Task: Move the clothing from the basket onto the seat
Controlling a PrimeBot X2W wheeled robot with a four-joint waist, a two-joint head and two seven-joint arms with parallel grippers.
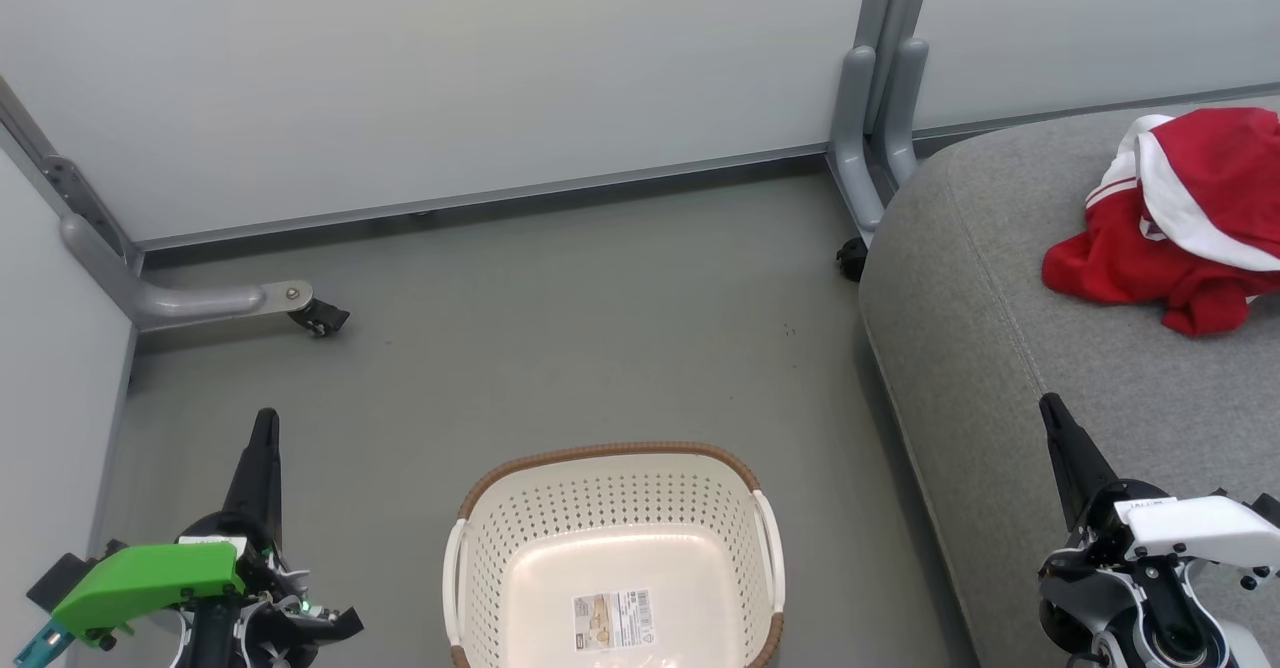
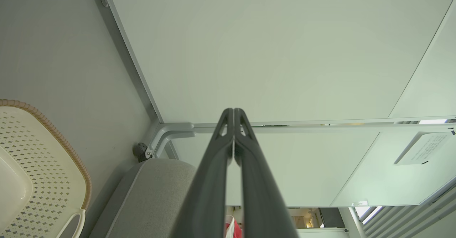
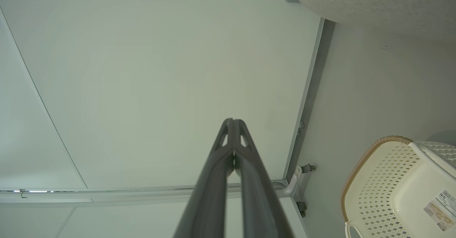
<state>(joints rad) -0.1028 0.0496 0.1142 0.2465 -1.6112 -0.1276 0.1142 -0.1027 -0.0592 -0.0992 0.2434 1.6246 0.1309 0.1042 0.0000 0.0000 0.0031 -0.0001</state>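
**Red clothing [image 1: 1170, 238] on the seat [image 1: 1000, 368], basket [image 1: 610, 451] bare**

Shows soft red fabric with white trim crumpled at the far right of the rounded, woven grey cushion. Cuts it off at the frame's edge, so no telling how many garments. Sets the perforated cream plastic tub, brown braided rim and all, on smooth grey floor [image 1: 600, 328] just left of the seat, with a paper label [image 1: 612, 620] on its glossy bottom. Leaves open floor up to the pale partition panels [image 1: 450, 68]. Places left gripper [image 1: 266, 420] and right gripper [image 1: 1049, 404] low at either side, long dark fingers pressed together, pinching nothing.
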